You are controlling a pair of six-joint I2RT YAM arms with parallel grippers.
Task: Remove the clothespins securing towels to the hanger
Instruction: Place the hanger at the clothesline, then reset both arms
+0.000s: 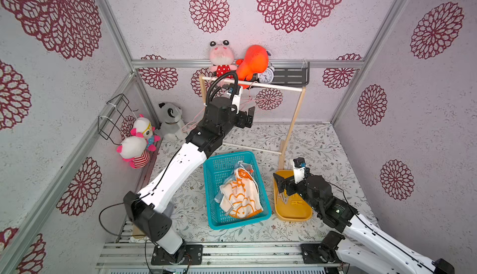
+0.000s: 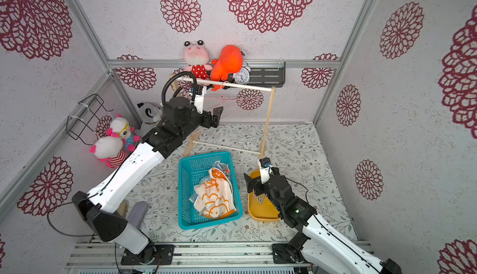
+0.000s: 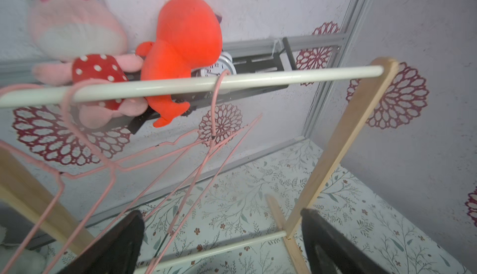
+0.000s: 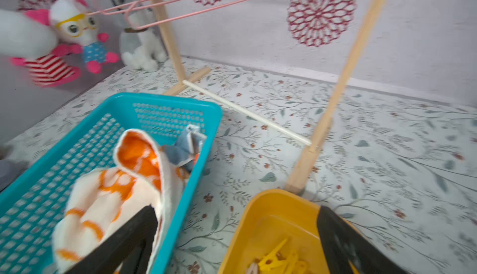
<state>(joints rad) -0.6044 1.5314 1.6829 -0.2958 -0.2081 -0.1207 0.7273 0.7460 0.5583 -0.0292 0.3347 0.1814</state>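
Looking at it, both sets of fingers are spread wide with nothing in them. The clothespins [image 4: 278, 259] sit piled in the yellow tray [image 4: 271, 208] right under the right gripper [image 4: 237, 210], so that arm's nearer. They point every which way, no single axis. The towels [image 4: 111, 195] lie in the blue basket [image 4: 165, 99] just beside it. Ahead of the left gripper [image 3: 222, 218] the pink hangers [image 3: 214, 110] run off bare. That wrist view shows the wires up close, no pins that I can spot. The top views mostly hide the pile.

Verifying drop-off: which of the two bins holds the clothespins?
The yellow tray, not the teal basket: yellow clothespins lie in its bottom, while the basket holds the towels.
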